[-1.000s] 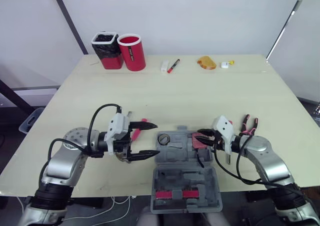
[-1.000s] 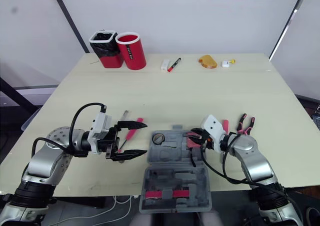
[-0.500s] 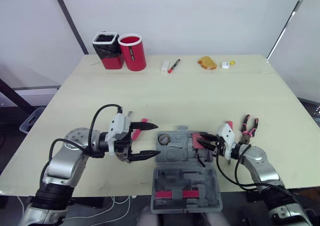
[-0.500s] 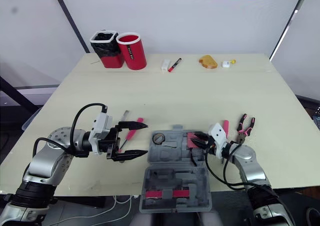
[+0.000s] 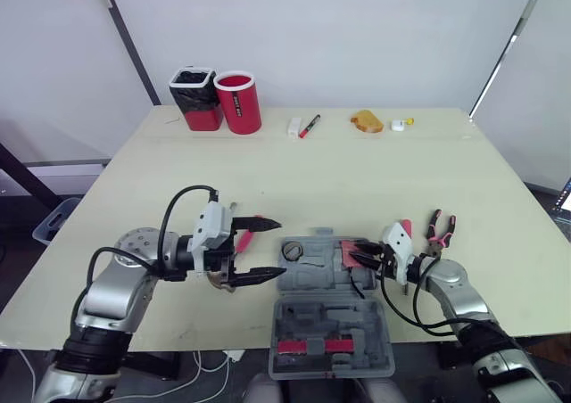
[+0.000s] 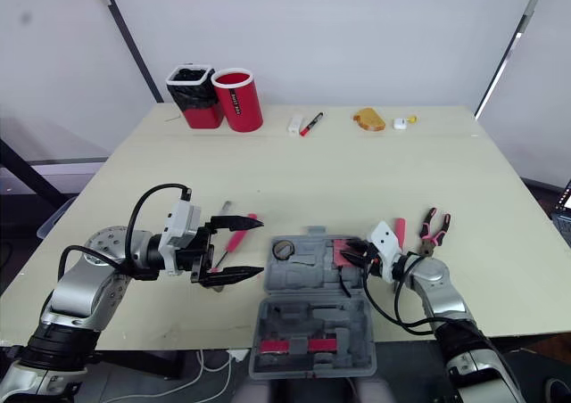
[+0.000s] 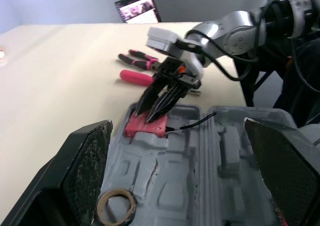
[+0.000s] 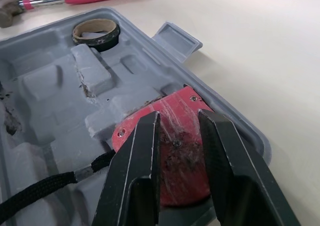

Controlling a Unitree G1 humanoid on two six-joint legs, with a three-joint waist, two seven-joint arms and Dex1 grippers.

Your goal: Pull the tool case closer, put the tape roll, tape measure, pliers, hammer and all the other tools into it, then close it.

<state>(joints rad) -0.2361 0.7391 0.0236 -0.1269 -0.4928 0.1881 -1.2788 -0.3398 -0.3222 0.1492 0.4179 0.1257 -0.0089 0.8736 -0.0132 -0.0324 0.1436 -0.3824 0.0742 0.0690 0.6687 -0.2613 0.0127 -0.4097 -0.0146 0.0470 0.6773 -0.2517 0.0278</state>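
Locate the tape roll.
In the head views, the tape roll lies inside the open tool case, in its far left corner, just right of the left gripper.

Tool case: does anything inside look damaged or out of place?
Yes. The grey insert is cracked near the tape roll, and the tape measure's black strap trails loose across the pockets, where closing might pinch it.

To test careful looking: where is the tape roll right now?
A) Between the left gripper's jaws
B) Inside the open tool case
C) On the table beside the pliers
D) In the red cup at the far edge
B: the tape roll lies flat in a recess of the open tool case.
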